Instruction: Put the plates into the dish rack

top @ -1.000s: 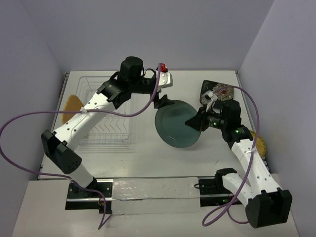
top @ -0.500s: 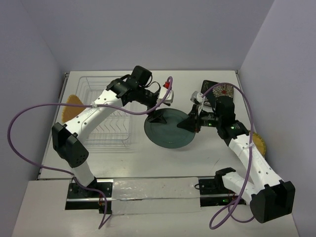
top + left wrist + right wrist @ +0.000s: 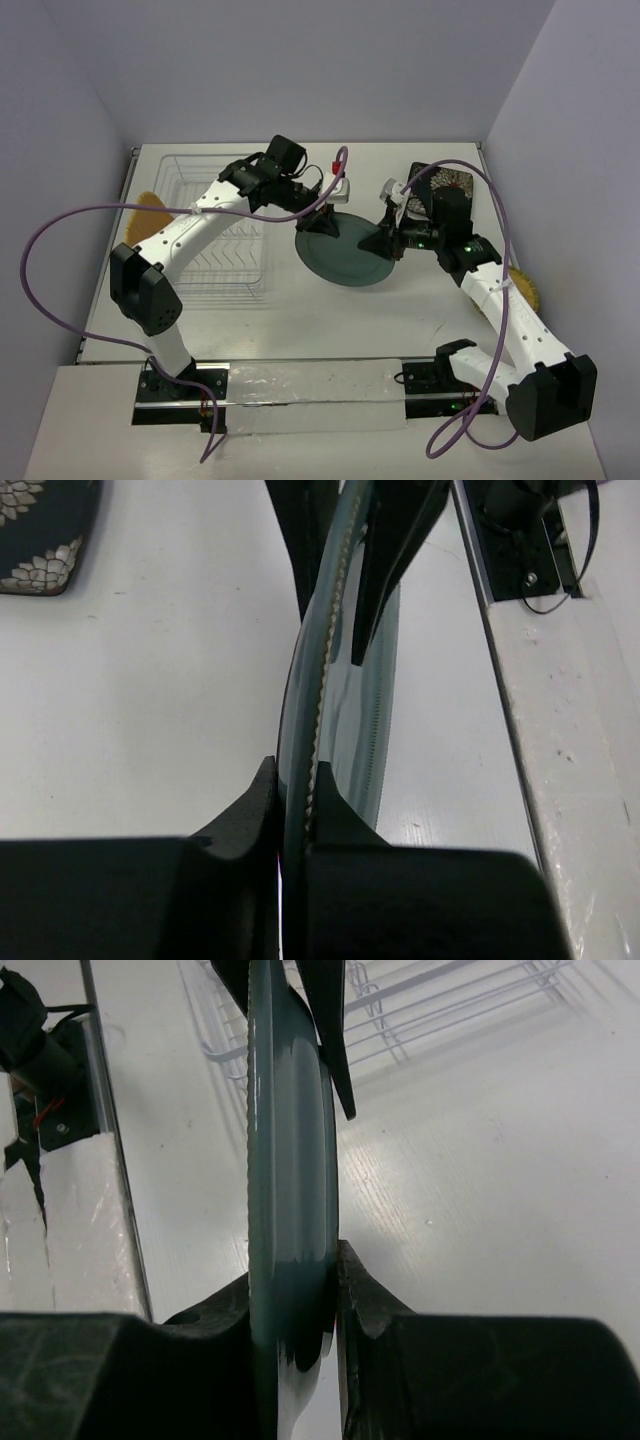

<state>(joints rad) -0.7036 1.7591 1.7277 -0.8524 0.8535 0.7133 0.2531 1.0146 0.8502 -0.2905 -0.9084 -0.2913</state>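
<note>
- White tabletop (image 3: pixel 300 320) and pale lilac walls are framing your workspace, with the dish rack (image 3: pixel 232 272), a white wire frame with thin upright tines, sitting toward the far left.
- Your left arm is arching over the dish rack with its elbow raised, and its wrist is dipping down just past the rack's right side. A purple cable (image 3: pixel 60 250) is looping off it.
- Your left gripper (image 3: pixel 322 220) is clamping the teal-grey plate (image 3: pixel 350 258) by the rim nearest the rack. In the left wrist view its fingers (image 3: pixel 240 815) are pressing against both faces of the plate's edge.
- Your right arm is stretching in from well right of the rack, forearm angling toward it. Your right gripper (image 3: pixel 388 240) is pinching the opposite rim, and in the right wrist view its fingers (image 3: pixel 365 1300) are squeezing the plate between them.
- Both grippers are holding the teal-grey plate tilted on edge just right of the dish rack. It is looking round and glossy, with a fine ribbed rim; you cannot tell whether its lower edge is touching the table.
- Lying flat well right of the rack, beyond your right gripper, is the black floral plate (image 3: pixel 447 185).
- Peeking out just left of the rack is the small yellow-tan plate (image 3: pixel 150 208).
- Showing at the table's far right edge, well apart from the rack, is the woven tan plate (image 3: pixel 524 290), which your right arm is mostly hiding.
</note>
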